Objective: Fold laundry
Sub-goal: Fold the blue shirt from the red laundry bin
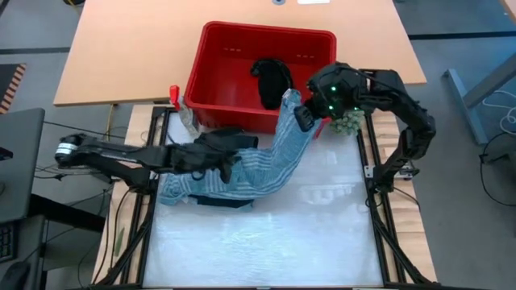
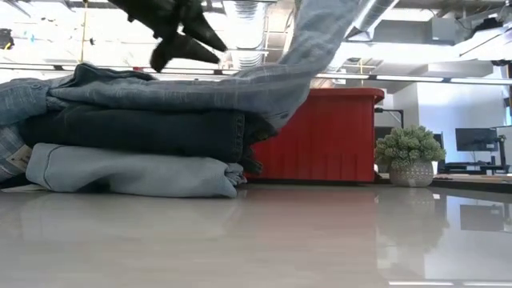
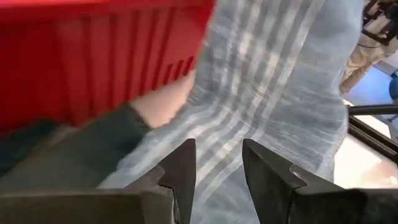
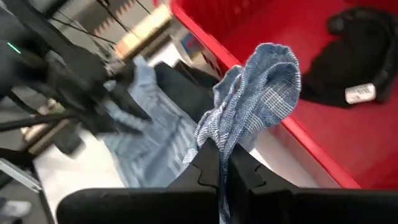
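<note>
In the red basket (image 1: pixel 211 76) — one black garment (image 1: pixel 272 80), white-tagged.

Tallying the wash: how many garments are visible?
4, maybe more hidden. Grey-blue striped cloth garment pinched by right gripper; folded dark navy garment atop folded light blue garment; black garment in red plastic basket.

Lots of bare table (image 1: pixel 266 242) in front of me, red basket (image 1: pixel 211 80) behind, pile of clothes (image 1: pixel 201 189) blocking my left side
</note>
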Robot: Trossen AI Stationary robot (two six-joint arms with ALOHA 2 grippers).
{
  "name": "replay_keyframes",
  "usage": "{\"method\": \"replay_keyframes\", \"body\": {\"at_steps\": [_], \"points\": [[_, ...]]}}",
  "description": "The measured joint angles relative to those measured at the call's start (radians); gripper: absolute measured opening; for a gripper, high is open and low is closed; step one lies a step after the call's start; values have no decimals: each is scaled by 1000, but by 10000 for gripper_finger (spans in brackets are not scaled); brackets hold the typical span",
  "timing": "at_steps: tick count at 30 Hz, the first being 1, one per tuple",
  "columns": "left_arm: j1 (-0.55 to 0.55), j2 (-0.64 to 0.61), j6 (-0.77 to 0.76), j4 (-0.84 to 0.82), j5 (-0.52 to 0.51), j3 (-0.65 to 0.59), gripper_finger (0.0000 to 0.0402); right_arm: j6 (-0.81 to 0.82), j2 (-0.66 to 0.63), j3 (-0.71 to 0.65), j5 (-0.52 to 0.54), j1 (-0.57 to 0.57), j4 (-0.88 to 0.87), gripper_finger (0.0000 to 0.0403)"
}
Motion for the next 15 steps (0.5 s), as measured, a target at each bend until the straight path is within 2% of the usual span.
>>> {"method": "replay_keyframes", "body": {"at_steps": [4, 10, 12, 15], "points": [[-25, 146, 53, 181, 21, 1, 119, -3, -2, 8, 0, 15, 85, 29], [-4, 335, 34, 162, 59, 59, 119, -10, 4, 9, 0, 47, 304, 30], [7, 346, 30, 121, 67, 82, 119, -18, 7, 8, -2, 55, 347, 30], [19, 276, 72, 6, 34, 122, 119, -24, 23, 9, -3, 68, 395, 29]]}}
